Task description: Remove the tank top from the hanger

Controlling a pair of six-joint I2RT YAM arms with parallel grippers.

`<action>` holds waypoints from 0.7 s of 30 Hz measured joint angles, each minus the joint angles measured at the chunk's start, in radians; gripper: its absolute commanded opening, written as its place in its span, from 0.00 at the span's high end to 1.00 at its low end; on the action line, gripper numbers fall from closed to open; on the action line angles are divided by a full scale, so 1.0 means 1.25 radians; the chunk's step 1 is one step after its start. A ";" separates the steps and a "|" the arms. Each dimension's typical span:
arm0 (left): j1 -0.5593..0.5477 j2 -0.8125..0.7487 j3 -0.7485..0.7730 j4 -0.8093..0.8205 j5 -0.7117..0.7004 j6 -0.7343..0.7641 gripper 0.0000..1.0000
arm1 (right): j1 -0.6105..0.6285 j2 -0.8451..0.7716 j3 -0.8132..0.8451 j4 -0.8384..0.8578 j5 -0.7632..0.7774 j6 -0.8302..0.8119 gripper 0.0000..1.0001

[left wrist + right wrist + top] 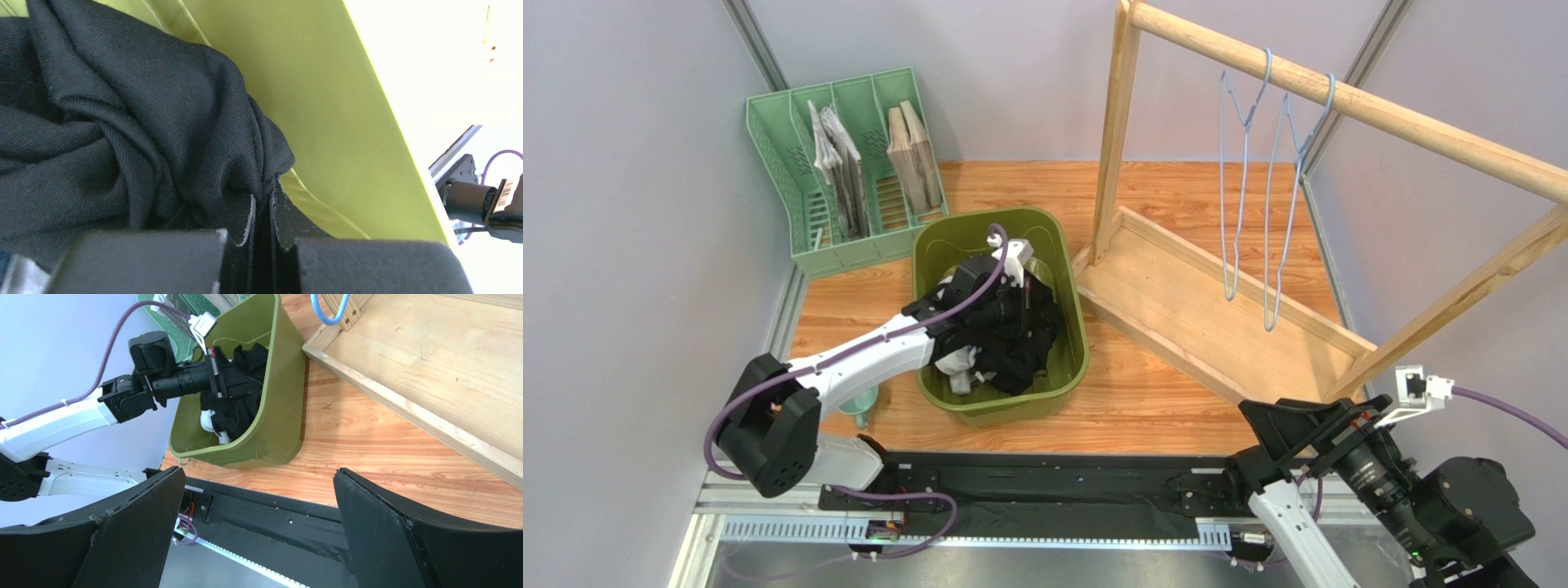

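Note:
The black tank top (135, 141) lies bunched inside the green bin (1075, 321), off the hanger. My left gripper (264, 199) reaches down into the bin and is shut, with a fold of the black fabric pinched between its fingertips close to the bin's wall (331, 122). From above, the left gripper (1024, 284) sits over the heap of tank top (1008, 341). Two pale blue wire hangers (1238, 184) hang bare on the wooden rail (1382, 108). My right gripper (258, 490) stands wide open and holds nothing, low over the black rail at the table's near edge.
A wooden rack with a slanted base board (1210, 306) fills the right half of the table. A mint-green file organizer (848, 172) with papers stands at the back left. Some white cloth (955, 363) shows in the bin. Grey walls close in on both sides.

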 measured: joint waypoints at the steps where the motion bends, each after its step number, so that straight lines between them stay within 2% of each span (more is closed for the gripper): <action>1: 0.000 -0.007 -0.012 0.016 -0.004 -0.001 0.85 | 0.000 -0.001 -0.009 0.005 -0.001 0.000 0.02; 2: 0.000 -0.013 -0.022 0.023 -0.007 -0.001 0.77 | 0.000 -0.001 -0.020 0.008 -0.002 0.001 0.02; 3: 0.000 -0.022 -0.039 0.031 -0.013 -0.004 0.65 | 0.000 -0.001 -0.031 0.011 -0.004 0.001 0.02; 4: 0.000 -0.028 -0.049 0.032 -0.014 -0.002 0.40 | 0.000 -0.001 -0.042 0.015 -0.007 0.002 0.02; 5: 0.000 -0.035 -0.059 0.033 -0.018 -0.002 0.30 | 0.000 -0.001 -0.050 0.017 -0.008 0.002 0.02; 6: 0.000 -0.042 -0.067 0.032 -0.022 0.001 0.26 | 0.000 -0.001 -0.060 0.020 -0.010 0.003 0.02; 7: 0.000 -0.049 -0.071 0.030 -0.025 -0.001 0.17 | 0.000 -0.002 -0.066 0.022 -0.011 0.003 0.02; 14: 0.000 -0.176 -0.080 -0.006 -0.053 0.004 0.13 | 0.000 -0.008 -0.110 0.041 -0.022 0.006 0.02; 21: 0.000 -0.404 -0.081 -0.076 -0.060 0.028 0.09 | 0.000 -0.074 -0.227 0.056 -0.037 0.025 0.04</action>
